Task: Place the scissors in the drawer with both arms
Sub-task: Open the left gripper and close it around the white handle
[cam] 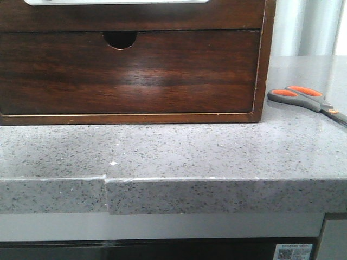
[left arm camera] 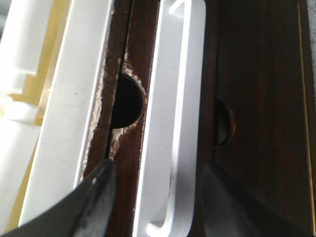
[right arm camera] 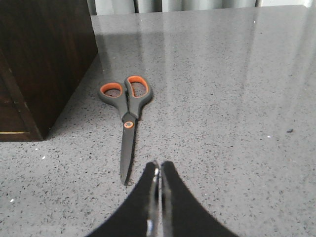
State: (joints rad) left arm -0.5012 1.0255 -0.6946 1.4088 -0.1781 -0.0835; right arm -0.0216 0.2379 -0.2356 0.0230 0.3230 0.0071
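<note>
Scissors [cam: 309, 98] are lying flat on the grey speckled worktop [cam: 179, 149] toward its right edge, just beside the right side wall of the dark wooden cabinet [cam: 130, 73], blades closed. In the front view the blade tips are running off the frame's right side; neither arm is showing there.

Right wrist view is giving the whole scissors [right arm camera: 126, 111]: handle loops pointing toward the worktop's far edge, tips pointing back at the right gripper [right arm camera: 159, 173], which is hovering near the tips with fingers pressed together, holding nothing. The cabinet corner [right arm camera: 44, 59] is standing just beside the loops; bare worktop [right arm camera: 237, 98] is lying between scissors and gripper.

Left wrist view is showing only the cabinet face up close: the left gripper [left arm camera: 155, 173] is sitting spread wide, its two fingers straddling the pale bar handle of the drawer [left arm camera: 177, 118], not closed on it. Semicircular notches [left arm camera: 127, 101] are flanking that drawer. The front view is catching only the drawer's pale strip [cam: 116, 1] at the frame's top.
</note>
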